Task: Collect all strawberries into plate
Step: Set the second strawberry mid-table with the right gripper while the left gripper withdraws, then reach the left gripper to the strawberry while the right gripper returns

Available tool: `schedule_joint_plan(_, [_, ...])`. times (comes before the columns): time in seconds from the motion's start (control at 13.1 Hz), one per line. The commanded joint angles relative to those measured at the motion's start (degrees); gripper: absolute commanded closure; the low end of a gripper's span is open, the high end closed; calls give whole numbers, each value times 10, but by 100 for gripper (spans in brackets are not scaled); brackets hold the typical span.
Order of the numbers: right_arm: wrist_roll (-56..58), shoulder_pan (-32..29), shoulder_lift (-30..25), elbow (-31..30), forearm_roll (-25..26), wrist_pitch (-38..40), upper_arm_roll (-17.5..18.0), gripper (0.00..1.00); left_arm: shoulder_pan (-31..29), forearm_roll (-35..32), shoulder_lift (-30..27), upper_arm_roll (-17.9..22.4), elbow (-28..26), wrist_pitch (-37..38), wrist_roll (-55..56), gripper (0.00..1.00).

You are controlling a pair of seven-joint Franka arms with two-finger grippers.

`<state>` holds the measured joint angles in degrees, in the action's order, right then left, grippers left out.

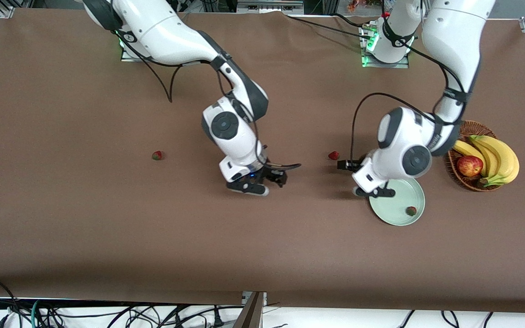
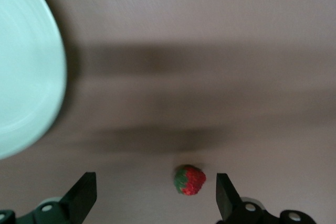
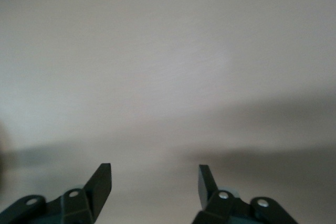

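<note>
Three strawberries show. One (image 1: 411, 211) lies in the pale green plate (image 1: 392, 215). Another (image 1: 333, 155) lies on the brown table, farther from the front camera than the plate. The third (image 1: 158, 155) lies alone toward the right arm's end. My left gripper (image 1: 374, 192) hangs open over the table beside the plate. In the left wrist view a strawberry (image 2: 189, 180) sits on the table between the open left gripper's (image 2: 156, 195) fingers, untouched, beside the plate (image 2: 26, 77). My right gripper (image 1: 265, 182) is open over bare table at mid-table, and the right gripper (image 3: 155, 182) holds nothing.
A brown wicker basket (image 1: 464, 182) with bananas (image 1: 499, 157) and a red apple (image 1: 470, 165) stands beside the plate at the left arm's end. Cables hang off the table edge nearest the front camera.
</note>
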<state>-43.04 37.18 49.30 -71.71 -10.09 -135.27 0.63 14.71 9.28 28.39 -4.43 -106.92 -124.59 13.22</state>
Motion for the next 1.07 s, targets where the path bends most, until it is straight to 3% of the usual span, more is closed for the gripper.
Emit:
schedule_joint_plan(0.0, [100,-3,-86,-121,-4,46,-42,22,53,-67,-41,5,-105,-92,121,0])
schedule_joint_plan(0.15, [165,-3,-135,-197,-3,48,-76,22,84,-73,-27,5,-123,-122,196,0])
schedule_joint_plan(0.46, [331,-3,-215,-314,-4,85,-160,27,80,-74,-14,7,-128,-156,197,4])
schedule_joint_plan(0.69, [375,-3,-255,-399,-4,81,-196,48,80,-85,8,8,-127,-196,197,34])
schedule_joint_plan(0.76, [387,-2,-265,-419,-5,80,-207,54,80,-85,9,8,-127,-199,198,49])
schedule_joint_plan(0.84, [402,-3,-271,-433,-5,80,-219,54,80,-85,6,8,-127,-197,198,71])
schedule_joint_plan(0.99, [425,-3,-278,-459,-6,76,-237,55,79,-85,1,9,-124,-192,198,95])
